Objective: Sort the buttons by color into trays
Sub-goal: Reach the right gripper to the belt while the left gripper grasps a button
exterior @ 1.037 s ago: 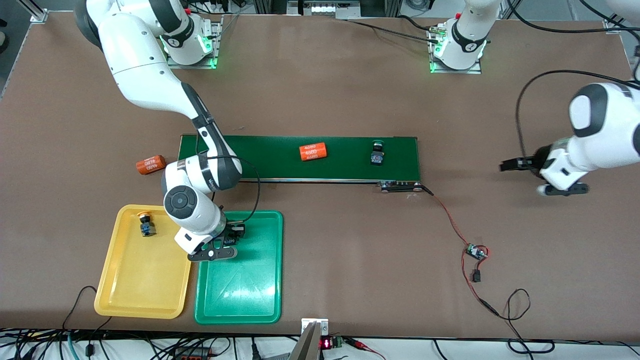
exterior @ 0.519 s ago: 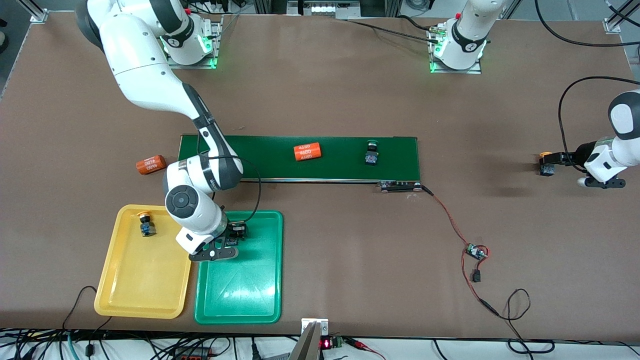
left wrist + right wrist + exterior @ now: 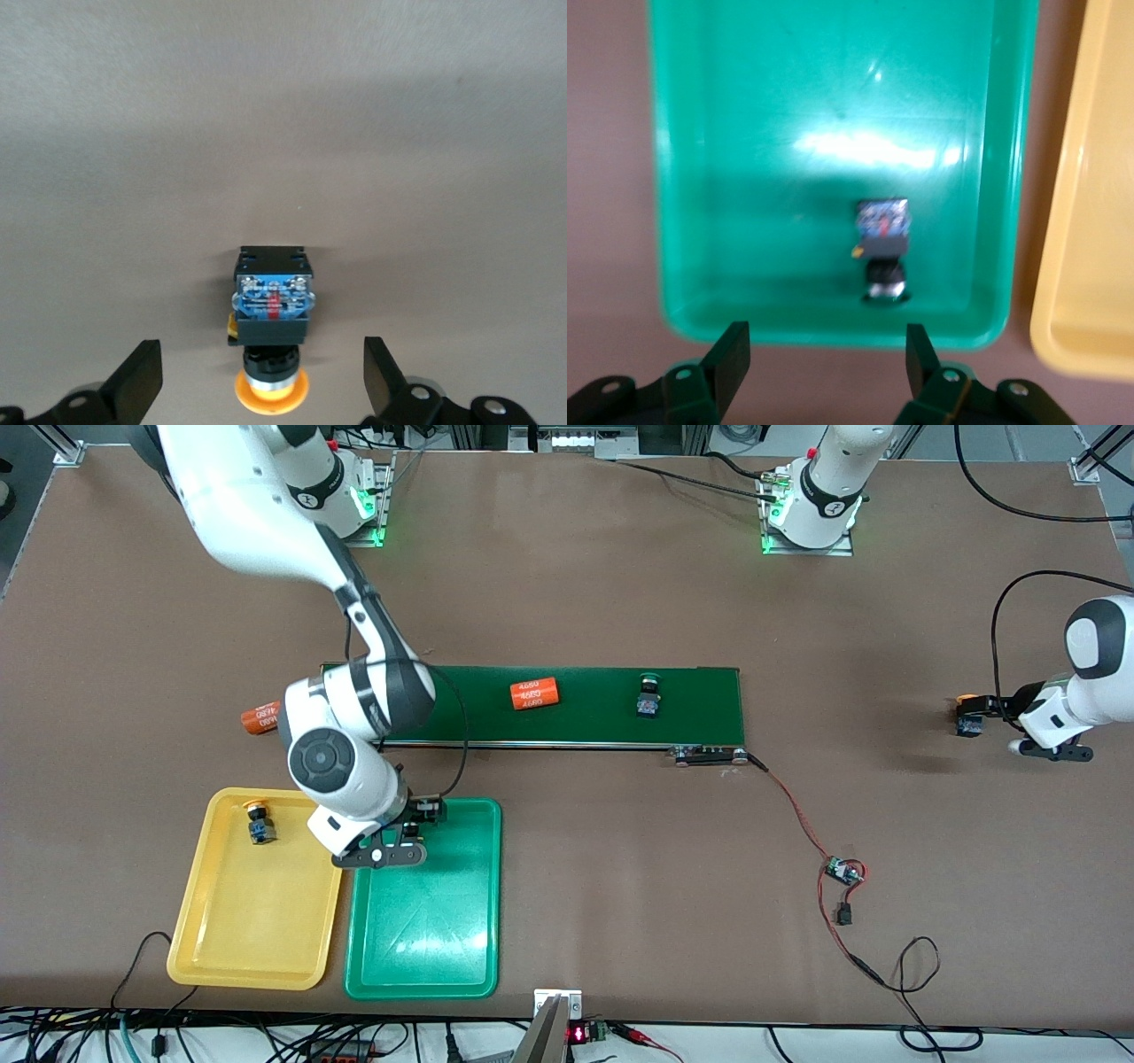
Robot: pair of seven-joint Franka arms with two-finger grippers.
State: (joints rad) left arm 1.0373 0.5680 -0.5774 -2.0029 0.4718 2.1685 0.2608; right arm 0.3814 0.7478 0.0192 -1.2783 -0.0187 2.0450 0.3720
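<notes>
Our right end effector (image 3: 819,354) hangs released over the green tray (image 3: 682,177), with a green button (image 3: 883,248) lying inside. Our left end effector (image 3: 261,390), jaws wide, straddles a yellow button (image 3: 270,305) on the table (image 3: 620,868); we should centre, then close squarely on its black body.

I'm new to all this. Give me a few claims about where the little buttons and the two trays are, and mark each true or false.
1. The yellow plastic tray holds one yellow-capped button. True.
2. The green plastic tray is empty. False: a green-capped button lies in it.
3. The right gripper is open above the green tray. True.
4. The left gripper grips a yellow-capped button. False: its fingers stand open on either side of it.
</notes>
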